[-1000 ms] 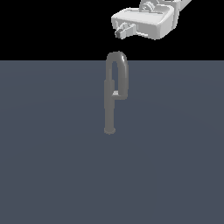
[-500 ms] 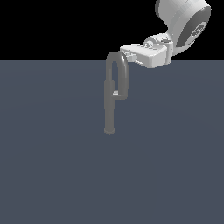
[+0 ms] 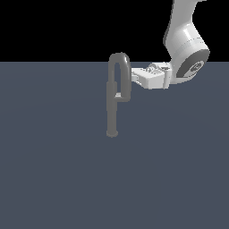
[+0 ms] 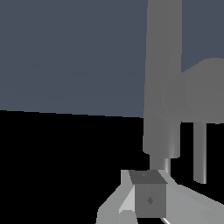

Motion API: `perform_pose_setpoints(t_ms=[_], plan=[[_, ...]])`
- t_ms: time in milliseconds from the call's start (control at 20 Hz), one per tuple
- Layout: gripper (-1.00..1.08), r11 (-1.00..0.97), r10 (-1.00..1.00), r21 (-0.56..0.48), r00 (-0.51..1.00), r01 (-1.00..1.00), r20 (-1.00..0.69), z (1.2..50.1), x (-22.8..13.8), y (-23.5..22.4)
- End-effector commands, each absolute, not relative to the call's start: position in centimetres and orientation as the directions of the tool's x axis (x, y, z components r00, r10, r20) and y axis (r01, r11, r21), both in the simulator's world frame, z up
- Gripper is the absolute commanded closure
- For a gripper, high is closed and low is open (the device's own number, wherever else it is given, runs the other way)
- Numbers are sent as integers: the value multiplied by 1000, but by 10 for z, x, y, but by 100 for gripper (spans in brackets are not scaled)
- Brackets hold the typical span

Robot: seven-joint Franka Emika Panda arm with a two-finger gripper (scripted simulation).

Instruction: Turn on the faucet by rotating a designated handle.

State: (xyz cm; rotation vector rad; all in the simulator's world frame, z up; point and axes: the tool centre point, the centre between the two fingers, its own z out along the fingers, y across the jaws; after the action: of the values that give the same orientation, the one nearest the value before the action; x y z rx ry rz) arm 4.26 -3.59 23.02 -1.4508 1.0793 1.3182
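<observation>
a: exterior view check: where is the faucet [image 3: 112,105]?

b: it stands upright on the grey bench [image 3: 53,170], near the middle of the picture and a little toward the far edge. round foot on the surface, straight column, inverted-u loop on top. position and pose match both earlier pictures; no rotation of the loop can be seen.

a: and the arm?

b: the white arm [image 3: 183,40] has come down. one second ago the tool was high against the black background, above the loop and toward the exterior view's right. half a second ago it was level with the loop's crown. now the tool [image 3: 134,77] lies roughly level, pointing toward the exterior view's left, its tip at the loop's outer leg, below the crown.

a: contact?

b: tip and loop overlap in the exterior view; touching cannot be confirmed.

a: tool state?

b: cannot tell. in the wrist view the faucet [image 4: 162,87] stands close ahead in the right half of the picture, one finger [image 4: 148,199] shows in front of it, and nothing is visibly held.
</observation>
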Motion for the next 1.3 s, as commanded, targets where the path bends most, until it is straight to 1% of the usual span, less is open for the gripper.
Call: perform_pose_setpoints(t_ms=[0, 200, 550, 1000, 1100, 1250], plan=[[108, -218, -21, -28, 33, -976, -999, 221, 45, -35], [108, -199, -2, -8, 9, -980, -1000, 212, 46, -34], [108, -196, 1, -6, 6, -981, -1000, 211, 46, -33], [108, -196, 1, -6, 6, -981, -1000, 223, 24, -37], [108, -196, 1, -6, 6, -981, -1000, 222, 27, -37], [108, -196, 1, -6, 6, -981, -1000, 223, 18, -39]])
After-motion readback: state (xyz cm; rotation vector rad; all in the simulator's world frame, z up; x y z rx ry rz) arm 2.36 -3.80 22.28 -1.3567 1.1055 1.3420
